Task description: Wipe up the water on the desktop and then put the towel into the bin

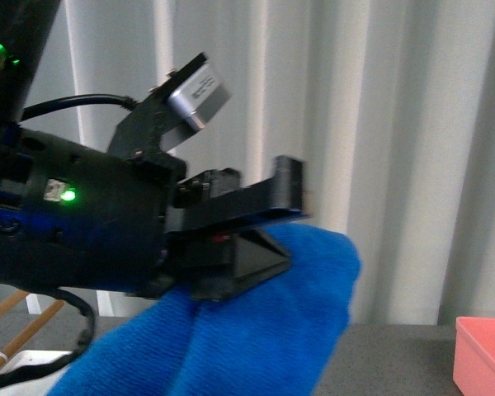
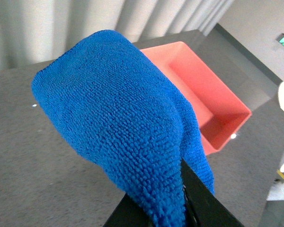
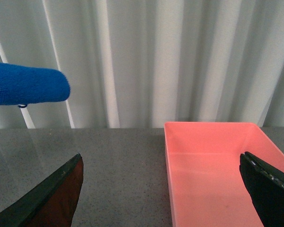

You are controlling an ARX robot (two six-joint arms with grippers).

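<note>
Left gripper [image 1: 276, 227] pinches the towel [image 1: 256, 330], raised above the desktop [image 1: 396, 355]; right gripper [image 3: 158, 187] hangs spread and empty, facing the bin [image 1: 481, 363] farther right; the carrying step seems in hand; next, swing the towel right over the bin and release.

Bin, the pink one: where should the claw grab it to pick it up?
Probably best: bring the right claw down from above onto one straight side wall of the bin, one tip inside, one outside. The top is open, the inside looks empty, and the thin rim suits a pinch; the whole box looks too wide.
</note>
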